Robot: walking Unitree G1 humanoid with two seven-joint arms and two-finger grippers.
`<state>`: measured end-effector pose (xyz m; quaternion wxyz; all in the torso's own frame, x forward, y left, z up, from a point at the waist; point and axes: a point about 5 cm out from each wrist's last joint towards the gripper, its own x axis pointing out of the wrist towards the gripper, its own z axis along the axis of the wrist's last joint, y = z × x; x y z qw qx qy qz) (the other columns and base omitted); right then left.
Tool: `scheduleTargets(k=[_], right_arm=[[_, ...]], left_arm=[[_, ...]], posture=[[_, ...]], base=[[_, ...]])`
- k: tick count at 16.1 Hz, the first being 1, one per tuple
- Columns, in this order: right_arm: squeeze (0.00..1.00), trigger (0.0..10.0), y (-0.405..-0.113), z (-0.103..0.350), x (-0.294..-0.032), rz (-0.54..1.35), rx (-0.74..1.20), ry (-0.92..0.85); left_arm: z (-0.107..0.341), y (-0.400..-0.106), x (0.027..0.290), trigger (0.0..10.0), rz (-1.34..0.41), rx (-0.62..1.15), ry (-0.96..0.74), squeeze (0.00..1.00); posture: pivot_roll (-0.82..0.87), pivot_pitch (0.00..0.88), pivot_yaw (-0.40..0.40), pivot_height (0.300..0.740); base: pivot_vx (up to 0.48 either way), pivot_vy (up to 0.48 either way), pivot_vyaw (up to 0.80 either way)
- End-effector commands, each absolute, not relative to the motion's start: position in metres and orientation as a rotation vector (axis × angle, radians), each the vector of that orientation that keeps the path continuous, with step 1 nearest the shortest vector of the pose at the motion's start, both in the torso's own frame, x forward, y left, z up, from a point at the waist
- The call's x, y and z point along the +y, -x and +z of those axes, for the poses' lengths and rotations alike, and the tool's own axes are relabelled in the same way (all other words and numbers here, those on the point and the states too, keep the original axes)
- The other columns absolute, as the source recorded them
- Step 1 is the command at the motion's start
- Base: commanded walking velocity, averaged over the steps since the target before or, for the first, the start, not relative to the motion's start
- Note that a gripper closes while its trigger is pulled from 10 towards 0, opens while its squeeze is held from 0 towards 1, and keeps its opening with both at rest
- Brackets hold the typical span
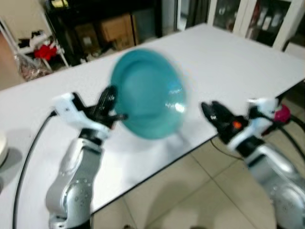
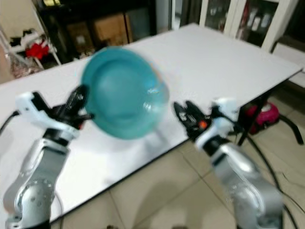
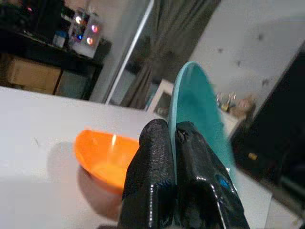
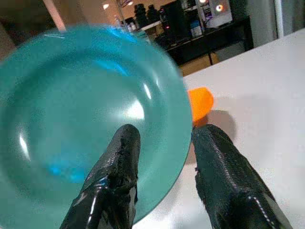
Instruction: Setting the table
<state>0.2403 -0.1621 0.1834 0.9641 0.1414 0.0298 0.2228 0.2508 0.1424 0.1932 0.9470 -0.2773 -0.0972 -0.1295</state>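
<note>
The left gripper [image 1: 114, 112] pinches the teal plate [image 1: 148, 94] aloft by its rim, not yet set down; beside it the right gripper [image 1: 209, 112] waits open.

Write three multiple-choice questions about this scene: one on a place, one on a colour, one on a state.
1. Where is the plate?
A. flat on the floor
B. held up above the table
C. inside a cabinet

2. What colour is the bowl behind the plate?
A. orange
B. black
C. purple

3. How is the right tool?
A. shut on the plate
B. shut on the bowl
C. open

Answers:
1. B: the left tool pinches the plate's rim and holds it tilted over the white table.
2. A: both wrist views show an orange bowl on the table.
3. C: the right wrist view shows a gap between its two fingers, which hold nothing.
</note>
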Motion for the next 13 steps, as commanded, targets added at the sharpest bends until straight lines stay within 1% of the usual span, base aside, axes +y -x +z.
scheduleTargets(k=[1, 5, 6, 8, 9, 12, 13], right_arm=[[0.0, 10.0, -0.237, 0.19, -0.151, 0.527, 0.041, -0.302], [0.0, 10.0, -0.237, 0.19, -0.149, 0.567, 0.055, -0.289], [0.0, 10.0, -0.236, 0.191, -0.148, 0.594, 0.056, -0.27], [0.0, 10.0, -0.232, 0.191, -0.146, 0.699, 0.072, -0.174], [0.0, 10.0, -0.229, 0.189, -0.146, 0.739, 0.086, -0.12], [0.0, 10.0, -0.226, 0.186, -0.148, 0.778, 0.114, -0.087], [0.0, 10.0, -0.225, 0.185, -0.149, 0.79, 0.122, -0.084]], left_arm=[[0.201, -0.247, 0.158, 10.0, -0.208, -0.261, 0.559, 0.0], [0.201, -0.249, 0.162, 10.0, -0.19, -0.259, 0.618, 0.0], [0.197, -0.251, 0.162, 10.0, -0.182, -0.216, 0.645, 0.0], [0.188, -0.254, 0.167, 10.0, -0.143, -0.154, 0.647, 0.0], [0.18, -0.255, 0.172, 10.0, -0.093, -0.091, 0.637, 0.0], [0.168, -0.25, 0.176, 10.0, -0.06, -0.011, 0.695, 0.0], [0.159, -0.248, 0.177, 10.0, -0.037, 0.046, 0.71, 0.0]], posture=[[-0.14, 0.0, 0.082, 0.74], [-0.14, 0.0, 0.085, 0.74], [-0.13, 0.0, 0.087, 0.74], [-0.13, 0.0, 0.088, 0.74], [-0.13, 0.0, 0.091, 0.74], [-0.13, 0.0, 0.089, 0.74], [-0.12, 0.001, 0.086, 0.74]], base=[[0.0, 0.0, 0.0], [0.0, 0.0, 0.0], [0.0, 0.0, 0.0], [0.0, 0.0, 0.0], [0.0, 0.0, 0.0], [0.0, 0.0, 0.0], [0.0, 0.0, 0.0]])
